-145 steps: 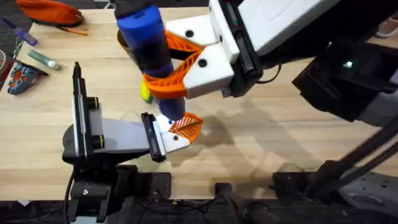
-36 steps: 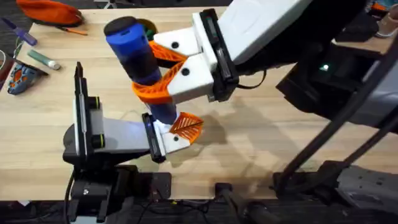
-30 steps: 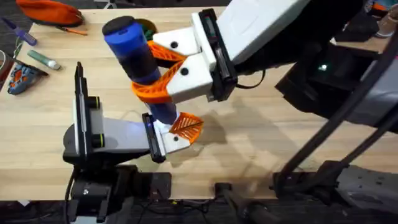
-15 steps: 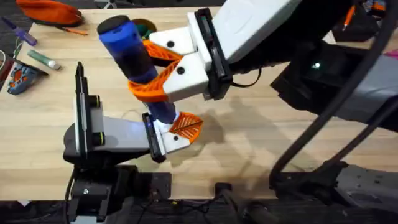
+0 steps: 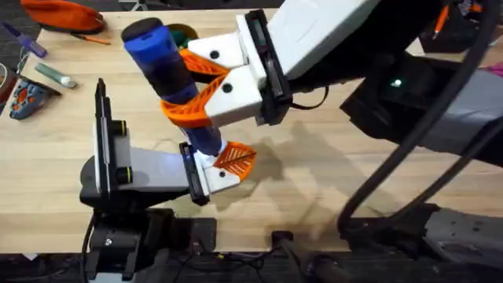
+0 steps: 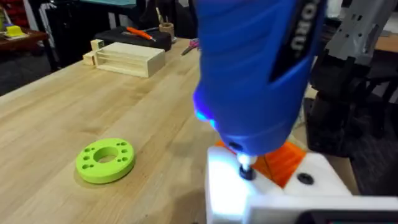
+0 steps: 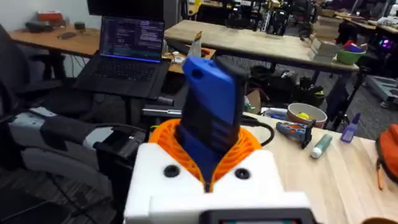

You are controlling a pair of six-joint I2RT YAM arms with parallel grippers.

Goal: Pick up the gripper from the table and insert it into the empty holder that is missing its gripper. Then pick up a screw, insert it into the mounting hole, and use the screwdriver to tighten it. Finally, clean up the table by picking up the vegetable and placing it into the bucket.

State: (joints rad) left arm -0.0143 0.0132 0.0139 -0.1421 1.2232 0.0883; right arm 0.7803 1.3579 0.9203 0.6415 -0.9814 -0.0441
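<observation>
My right gripper (image 5: pixel 179 88) is shut on the blue screwdriver (image 5: pixel 167 69), which leans with its top toward the far left. Its thin tip (image 6: pixel 246 172) presses on the white holder (image 5: pixel 209 174) at the end of the left arm, lit by the tool's own light. The orange ribbed gripper (image 5: pixel 236 159) sits against that holder. My left gripper (image 5: pixel 222 167) lies low over the table, pointing right. The right wrist view has the screwdriver (image 7: pixel 210 115) clamped between orange fingers (image 7: pixel 163 137). The bucket (image 7: pixel 303 116) stands at the far side with something dark green inside.
A lime-green disc (image 6: pixel 106 160) lies on the wood beside the holder. A pale wooden box (image 6: pixel 127 59) stands farther off. An orange pouch (image 5: pixel 67 14), a small tube (image 5: pixel 55 75) and a purple pen (image 5: pixel 23 39) lie at the far left. The right arm hangs over the table's middle.
The right arm has drifted slightly left and the screwdriver's top has tipped further left. Its tip has stayed on the holder. The left arm has not moved.
</observation>
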